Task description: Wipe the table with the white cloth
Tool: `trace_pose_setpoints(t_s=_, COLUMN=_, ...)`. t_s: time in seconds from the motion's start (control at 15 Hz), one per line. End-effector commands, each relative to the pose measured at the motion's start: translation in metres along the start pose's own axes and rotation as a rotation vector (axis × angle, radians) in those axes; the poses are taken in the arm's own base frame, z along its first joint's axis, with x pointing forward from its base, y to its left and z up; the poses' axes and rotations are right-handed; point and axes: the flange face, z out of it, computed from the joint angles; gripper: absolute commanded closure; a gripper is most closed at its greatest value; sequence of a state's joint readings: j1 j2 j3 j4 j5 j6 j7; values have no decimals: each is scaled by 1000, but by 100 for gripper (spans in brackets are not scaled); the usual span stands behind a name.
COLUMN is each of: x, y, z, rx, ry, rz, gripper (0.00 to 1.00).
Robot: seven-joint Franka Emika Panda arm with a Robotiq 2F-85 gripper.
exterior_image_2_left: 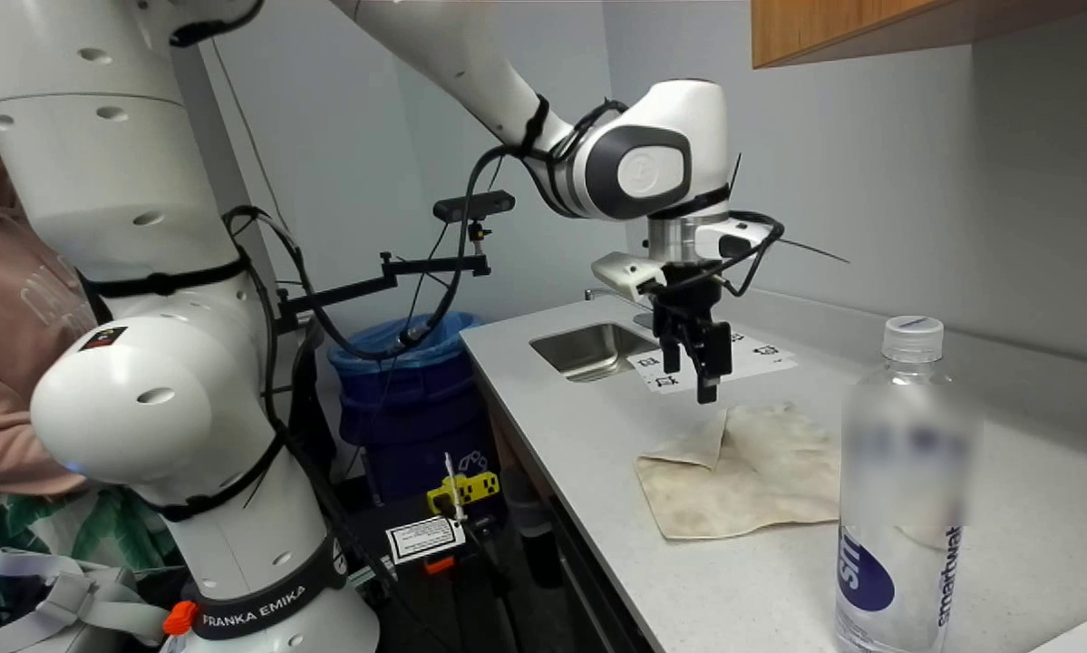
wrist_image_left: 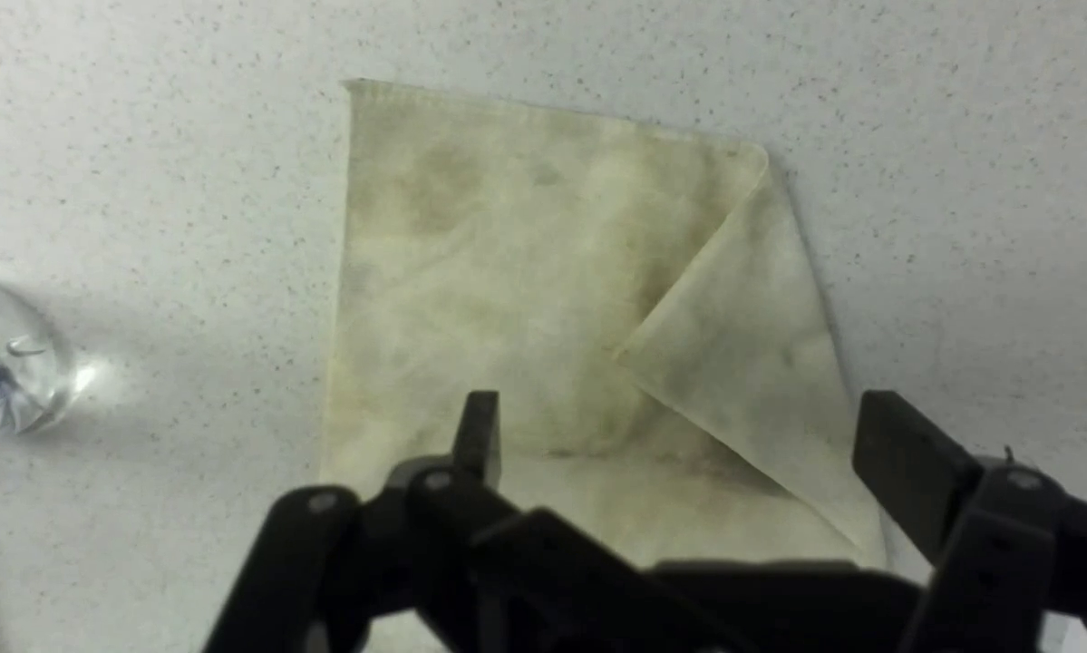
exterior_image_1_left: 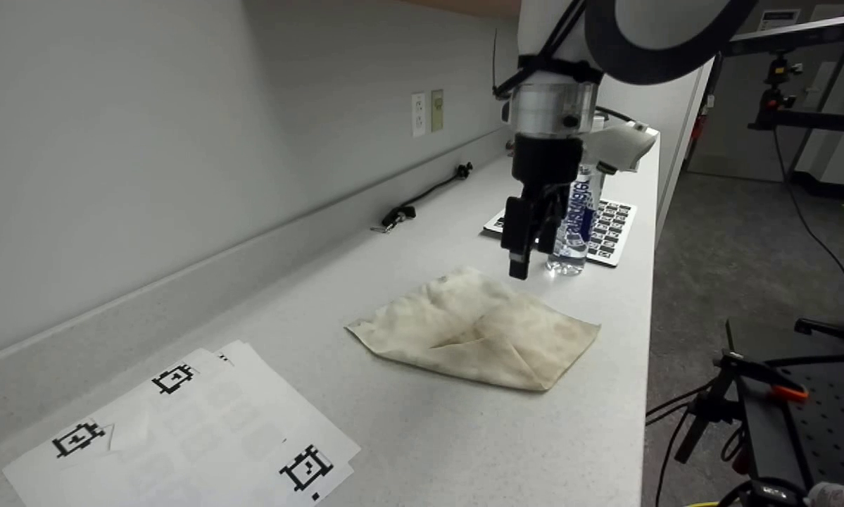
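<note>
The white cloth (exterior_image_1_left: 478, 320), cream-coloured with brownish stains, lies on the light speckled table (exterior_image_1_left: 464, 443). It also shows in an exterior view (exterior_image_2_left: 742, 494) and in the wrist view (wrist_image_left: 507, 272). One corner is folded over toward its middle. My gripper (exterior_image_1_left: 532, 259) points down above the cloth, apart from it. It also shows in an exterior view (exterior_image_2_left: 689, 382). In the wrist view the gripper (wrist_image_left: 679, 408) has its two fingers wide apart with nothing between them. The near part of the cloth is hidden behind the gripper there.
A clear water bottle (exterior_image_1_left: 573, 236) stands beside the cloth, also in an exterior view (exterior_image_2_left: 897, 544). A patterned marker board (exterior_image_1_left: 613, 229) lies behind it. Marker sheets (exterior_image_1_left: 210, 422) and a sink (exterior_image_2_left: 588, 352) are farther along the table. A black cable (exterior_image_1_left: 429, 191) lies near the wall.
</note>
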State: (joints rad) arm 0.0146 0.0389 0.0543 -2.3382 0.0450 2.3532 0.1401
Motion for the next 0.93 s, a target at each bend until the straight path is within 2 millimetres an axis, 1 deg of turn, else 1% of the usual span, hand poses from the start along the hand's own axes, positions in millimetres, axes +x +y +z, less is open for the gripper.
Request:
trace_pose_setpoints(t_s=0.0, x=16, y=10, z=37, rx=-18, ry=-21, rz=-1, gripper=0)
trace_pose_setpoints(t_s=0.13, x=18, y=15, z=50, rx=-30, ry=-38, rz=17, gripper=0)
trace_pose_setpoints(t_s=0.2, x=8, y=11, z=43, rx=-17, ry=-45, rz=11, gripper=0)
trace_pose_setpoints(t_s=0.33, x=11, y=15, z=52, rx=-20, ry=-58, rz=17, gripper=0)
trace_pose_setpoints(t_s=0.73, x=16, y=15, z=53, rx=-31, ry=-49, rz=12, gripper=0)
trace_pose_setpoints(t_s=0.87, x=25, y=17, z=61, rx=-24, ry=-35, rz=4, gripper=0)
